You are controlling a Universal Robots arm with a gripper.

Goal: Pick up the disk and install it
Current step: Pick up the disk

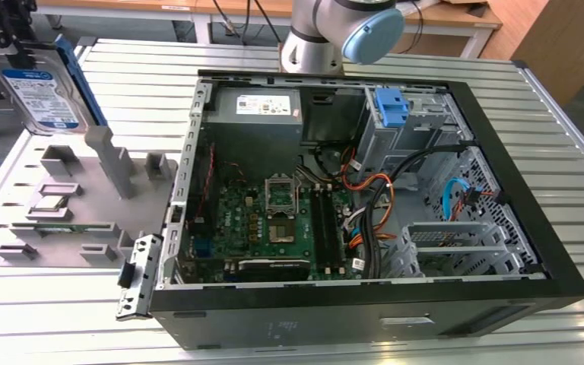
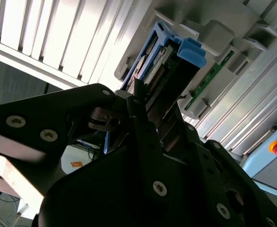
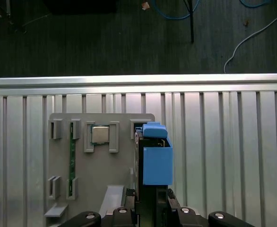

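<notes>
- The disk [image 1: 40, 95]: bare silver metal with a dull sheen, a smooth white-and-blue label, and a blue plastic carrier with a satin finish.
- The jaws, in the second wrist view: matt black, studded with bright metal screw heads.
- The bench [image 1: 58, 319]: ribbed silver metal slats, softly reflective.
- The holder block [image 1: 89, 205]: matt grey plastic.
- The computer case [image 1: 373, 323]: matt black outside, with bare grey sheet metal inside, partly perforated.
- The cables [image 1: 452, 196]: smooth plastic sheathing.
- The arm [image 1: 322, 30]: smooth silvery shell with a glossy pale blue cap.
- The cabinet [image 1: 566, 38]: smooth wood-look panel.
</notes>
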